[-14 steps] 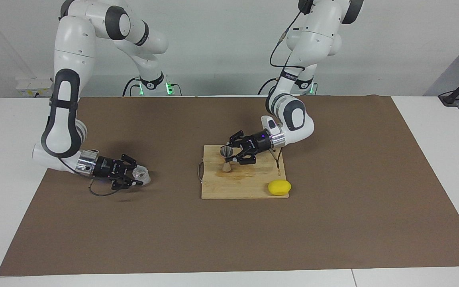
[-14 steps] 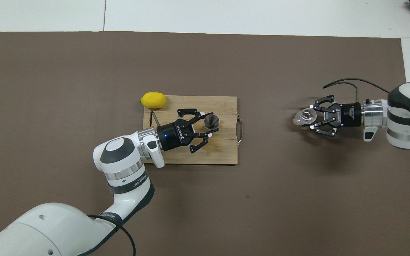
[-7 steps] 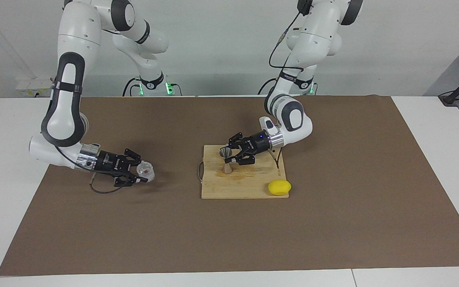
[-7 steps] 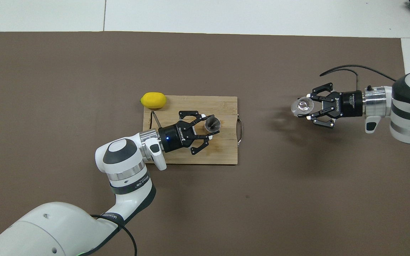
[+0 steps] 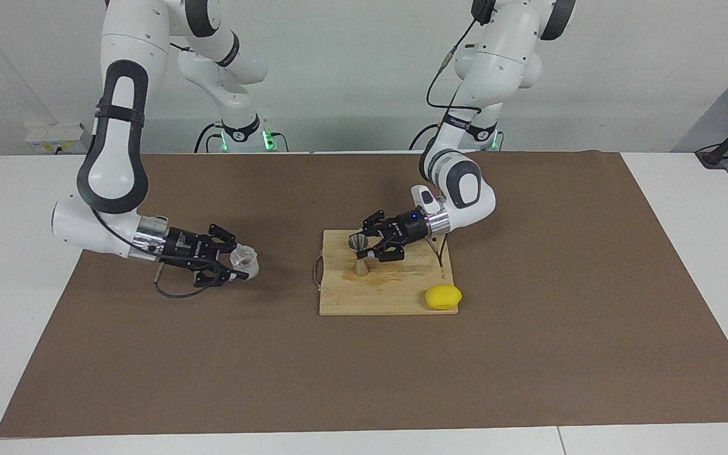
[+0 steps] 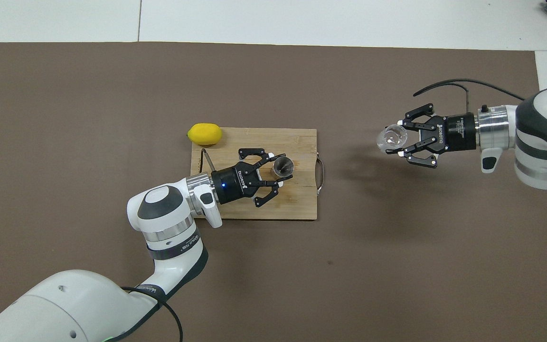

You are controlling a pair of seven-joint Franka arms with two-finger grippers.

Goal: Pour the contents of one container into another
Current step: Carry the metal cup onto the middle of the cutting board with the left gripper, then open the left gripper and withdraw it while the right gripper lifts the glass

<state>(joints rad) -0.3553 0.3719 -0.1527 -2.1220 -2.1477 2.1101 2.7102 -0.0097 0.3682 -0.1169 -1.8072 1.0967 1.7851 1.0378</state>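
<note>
You have two arms at work and four loose things on the worktop [image 5: 655, 189]: one glass cup [image 5: 244, 258], one steel jigger [image 5: 359, 253], one lemon [image 5: 443, 297] and one wooden board [image 5: 389, 300].

Your left claw [image 5: 365, 246] pinches the jigger by its upper cup, its two fingertips pressed against it from either side. The jigger stands upright, its foot on the board, mouth up. The lemon lies off to one side of this claw, at the board's corner that is farther from the robots, touching its edge.

Your right claw [image 5: 241, 263] is clamped on the cup and holds it well above the brown mat [image 5: 528, 354], toward the right arm's end, well apart from the board. The cup looks roughly upright.
</note>
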